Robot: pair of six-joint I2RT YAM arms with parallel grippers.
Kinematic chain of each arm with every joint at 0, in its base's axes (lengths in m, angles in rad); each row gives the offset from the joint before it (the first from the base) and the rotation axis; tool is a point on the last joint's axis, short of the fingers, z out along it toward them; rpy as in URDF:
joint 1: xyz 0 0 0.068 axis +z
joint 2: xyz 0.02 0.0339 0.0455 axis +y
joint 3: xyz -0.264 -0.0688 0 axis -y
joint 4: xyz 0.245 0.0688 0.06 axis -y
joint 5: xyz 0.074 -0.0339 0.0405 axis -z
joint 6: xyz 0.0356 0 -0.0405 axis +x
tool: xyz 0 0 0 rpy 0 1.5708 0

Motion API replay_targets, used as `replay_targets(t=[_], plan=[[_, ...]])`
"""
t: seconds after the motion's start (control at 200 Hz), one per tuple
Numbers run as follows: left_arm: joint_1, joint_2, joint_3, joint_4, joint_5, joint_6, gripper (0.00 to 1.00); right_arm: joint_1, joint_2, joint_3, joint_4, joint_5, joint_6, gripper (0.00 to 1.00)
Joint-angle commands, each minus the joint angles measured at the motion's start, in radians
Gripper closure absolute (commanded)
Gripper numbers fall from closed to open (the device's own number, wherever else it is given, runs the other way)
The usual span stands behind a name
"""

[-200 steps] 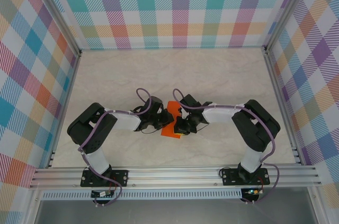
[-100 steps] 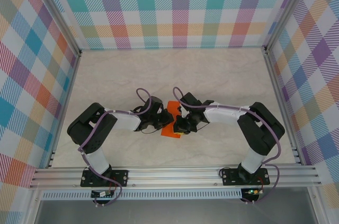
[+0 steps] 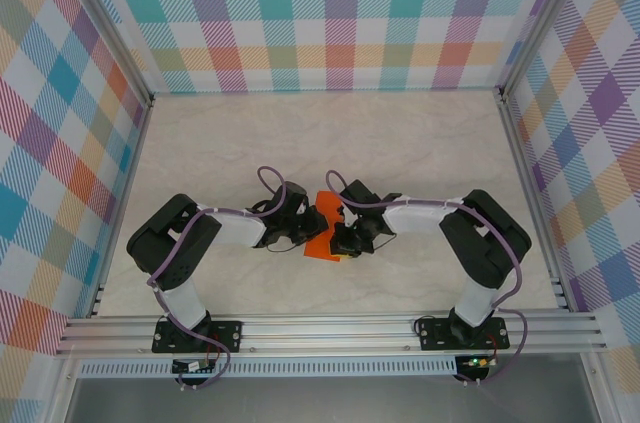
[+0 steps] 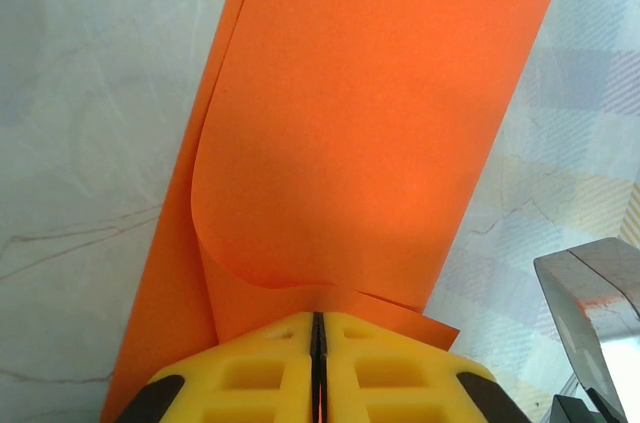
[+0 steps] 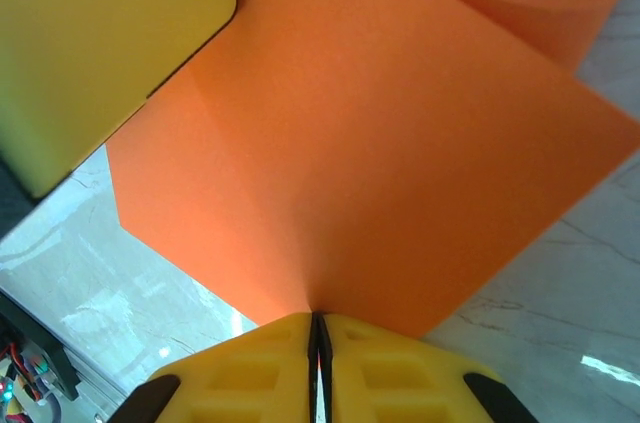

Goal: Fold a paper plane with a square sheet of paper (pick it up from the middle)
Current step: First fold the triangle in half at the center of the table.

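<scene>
Pinching orange paper (image 3: pixel 322 230) from opposite sides: left hand (image 4: pixel 318 331), right hand (image 5: pixel 316 328).

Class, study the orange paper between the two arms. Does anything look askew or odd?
Yes. In the left wrist view the orange paper bends over in a soft, uncreased curl, its layers' edges misaligned. The left end effector and right end effector both pinch it.

Right arm's elbow (image 3: pixel 487 233) slightly back inward.
</scene>
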Motion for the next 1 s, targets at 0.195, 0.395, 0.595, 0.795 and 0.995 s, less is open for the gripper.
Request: replay_targets(t=[0.195,0.395,0.595,0.795,0.995], plan=[[0.007,0.008,-0.009,-0.095,-0.017,0.024,0.9,0.006,-0.025,-0.059,-0.097,-0.041,-0.045,0.87],[0.007,0.01,-0.01,-0.096,-0.02,0.023,0.9,0.006,-0.039,-0.081,-0.109,-0.041,-0.053,0.87],[0.007,0.009,-0.011,-0.095,-0.018,0.022,0.9,0.005,-0.065,-0.104,-0.116,-0.042,-0.048,0.86],[0.007,0.007,-0.013,-0.087,-0.009,0.022,0.9,0.005,-0.147,-0.06,-0.157,-0.004,-0.043,0.86],[0.007,0.002,-0.015,-0.084,-0.007,0.022,0.9,0.005,-0.137,0.025,-0.043,-0.028,0.021,0.84]])
